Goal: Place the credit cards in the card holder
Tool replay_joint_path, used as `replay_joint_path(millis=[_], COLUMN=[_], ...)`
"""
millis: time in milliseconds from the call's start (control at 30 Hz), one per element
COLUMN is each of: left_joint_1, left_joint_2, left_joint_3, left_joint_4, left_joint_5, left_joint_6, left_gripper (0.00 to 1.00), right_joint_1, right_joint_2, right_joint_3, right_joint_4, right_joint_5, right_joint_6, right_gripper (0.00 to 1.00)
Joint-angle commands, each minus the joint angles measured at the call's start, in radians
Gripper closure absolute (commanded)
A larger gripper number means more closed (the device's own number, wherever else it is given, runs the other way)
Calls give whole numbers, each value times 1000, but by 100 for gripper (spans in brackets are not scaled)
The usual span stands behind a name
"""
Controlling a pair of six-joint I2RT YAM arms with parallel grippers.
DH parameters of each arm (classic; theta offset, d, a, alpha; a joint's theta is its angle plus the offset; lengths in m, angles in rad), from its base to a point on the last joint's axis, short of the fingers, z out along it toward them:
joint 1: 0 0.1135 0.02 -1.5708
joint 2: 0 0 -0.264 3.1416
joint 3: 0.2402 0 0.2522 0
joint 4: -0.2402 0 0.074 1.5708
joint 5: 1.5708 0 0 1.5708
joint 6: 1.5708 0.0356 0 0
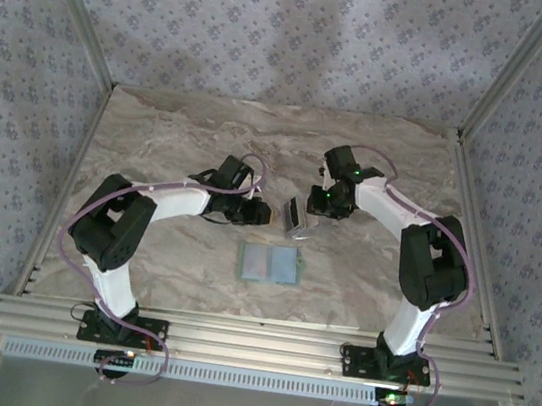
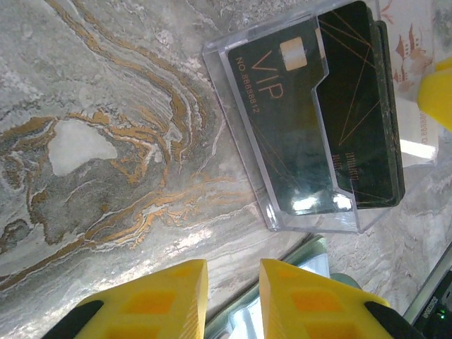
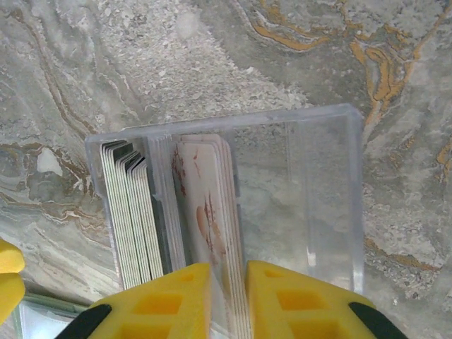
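Credit cards (image 3: 208, 205) standing in a clear box (image 3: 318, 212) are straddled by the right gripper (image 3: 228, 296); left gripper (image 2: 233, 296) slightly apart, empty, above desk (image 2: 106, 106).

Soft, even light is filling every view.
Glare is shining on the clear box (image 2: 318, 220) just ahead of the left fingers (image 2: 152, 304), which are looking sharp.

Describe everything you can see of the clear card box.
The clear card box is a transparent, hard-looking plastic tray, open-topped, resting on the marble table. Cards stand on edge inside: black VIP cards against one wall, red-printed cards mid-box. The right gripper straddles those; the other end is empty.
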Motion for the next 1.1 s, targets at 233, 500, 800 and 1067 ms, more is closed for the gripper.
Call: replay_joint_path(millis=[233, 500, 800, 1067], left_joint_1=[6, 6, -6, -6], left_joint_2=[-34, -26, 7, 30], left_joint_3=[19, 46, 68, 78], left_joint_4=[-33, -41, -38, -35], left_joint_5=[-31, -66, -61, -56], left_joint_6=[-11, -20, -27, -18], left_gripper=[75, 75, 76, 75], right_joint_1=[46, 32, 21, 31], right_joint_2=[43, -50, -26, 29], right_joint_3=[27, -34, -41, -17], right_joint_4=[-80, -18, 40, 47], right_joint_5=[49, -108, -159, -203], right_joint_6=[-38, -27, -24, -22], right_gripper=[88, 98, 93, 85])
